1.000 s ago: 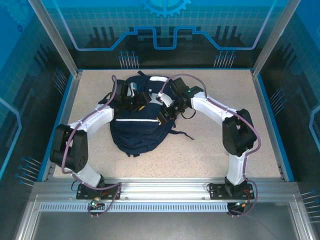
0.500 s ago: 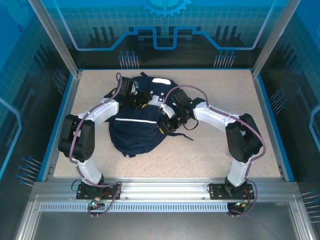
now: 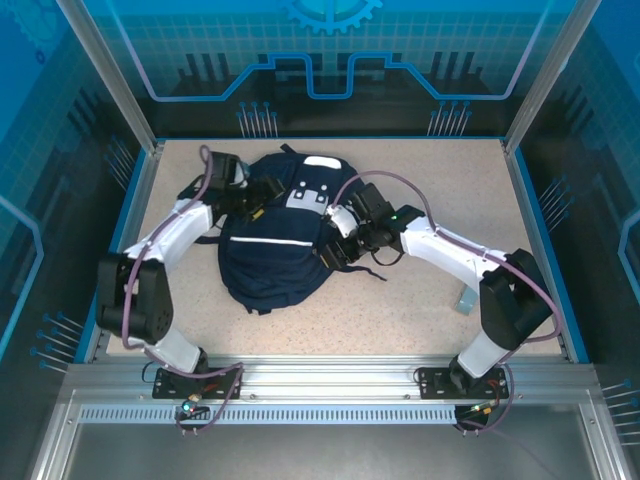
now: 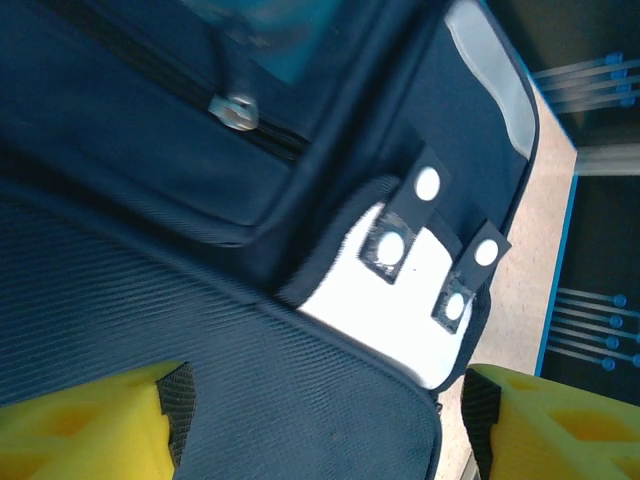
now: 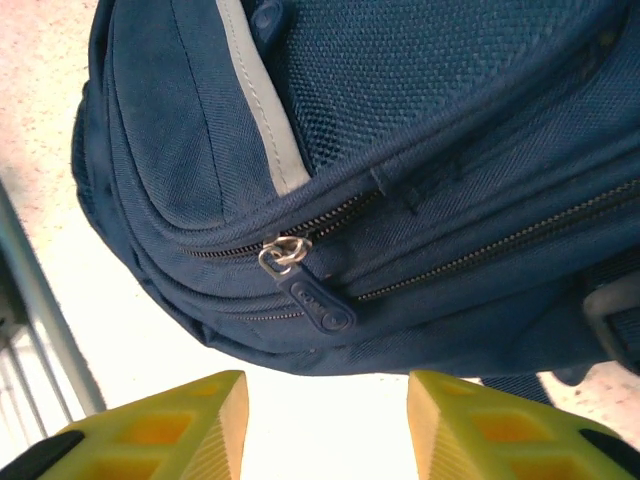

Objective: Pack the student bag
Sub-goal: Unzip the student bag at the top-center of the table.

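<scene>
1. From overhead, the student bag (image 3: 272, 262) lies flat on the speckled table (image 3: 390, 315), just left of the frame's centre, with its white patch (image 3: 310, 194) toward the top.
2. The left gripper (image 3: 258, 196) sits at the bag's upper left edge, close beside that patch. The right gripper (image 3: 330, 254) is against the bag's right edge, mid-frame.
3. On the left wrist camera, the yellow fingers (image 4: 90, 425) sit in the two lower corners, spread wide, with navy fabric running across the gap. I cannot tell whether they touch it. The patch, with four round studs, is right of centre, and a metal zipper slider (image 4: 235, 108) is at upper left.
4. On the right wrist camera, the fingers (image 5: 170, 430) are also apart in the lower corners, with bare table between them and nothing pinched. Above them is the bag, with a zipper pull (image 5: 305, 280) at centre and a grey stripe (image 5: 262, 105) at upper left.
</scene>
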Controlling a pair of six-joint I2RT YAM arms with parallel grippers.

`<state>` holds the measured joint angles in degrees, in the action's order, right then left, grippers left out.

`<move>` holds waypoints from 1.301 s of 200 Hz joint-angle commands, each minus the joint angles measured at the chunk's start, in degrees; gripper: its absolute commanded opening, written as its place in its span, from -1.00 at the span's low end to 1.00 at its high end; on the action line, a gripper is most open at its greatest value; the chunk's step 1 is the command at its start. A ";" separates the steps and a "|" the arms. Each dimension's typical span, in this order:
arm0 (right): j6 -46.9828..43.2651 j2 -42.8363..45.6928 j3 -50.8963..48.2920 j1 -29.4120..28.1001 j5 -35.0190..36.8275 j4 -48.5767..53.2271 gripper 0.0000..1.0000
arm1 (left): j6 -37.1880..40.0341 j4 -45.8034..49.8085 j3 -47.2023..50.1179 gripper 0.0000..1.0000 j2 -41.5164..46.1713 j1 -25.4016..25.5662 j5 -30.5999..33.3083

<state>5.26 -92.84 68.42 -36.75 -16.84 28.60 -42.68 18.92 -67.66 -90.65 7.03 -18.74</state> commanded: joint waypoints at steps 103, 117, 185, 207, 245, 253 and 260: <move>-5.25 -10.47 10.63 -5.97 12.52 3.58 -0.33 | 0.86 -1.26 0.92 -0.15 -1.21 2.06 -7.35; -5.26 -10.28 10.57 -6.02 12.37 3.57 -0.48 | -0.04 -2.42 -0.52 -0.21 -3.54 3.66 -8.25; -4.07 -6.99 6.44 -7.09 10.26 2.72 -1.00 | -9.96 -5.29 -2.78 -0.52 -13.50 8.33 -1.61; -2.87 -5.57 4.25 -9.27 10.59 1.82 -1.00 | -13.38 -5.37 -1.72 -0.59 -15.42 8.35 0.73; -0.38 -5.20 2.85 -13.91 11.79 0.39 -1.00 | -18.48 -7.55 0.22 -0.63 -17.13 8.78 2.69; 0.16 -5.40 2.93 -14.75 12.04 0.07 -1.00 | -19.10 -8.07 0.50 -0.64 -17.25 8.83 3.00; 0.80 -5.52 3.15 -15.16 11.90 -0.12 -0.99 | -19.47 -8.36 0.64 -0.64 -17.32 8.88 3.12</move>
<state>3.62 -99.33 72.36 -48.56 -2.57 28.18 -57.98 11.25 -69.58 -103.46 15.29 -22.94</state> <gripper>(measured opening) 0.060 0.182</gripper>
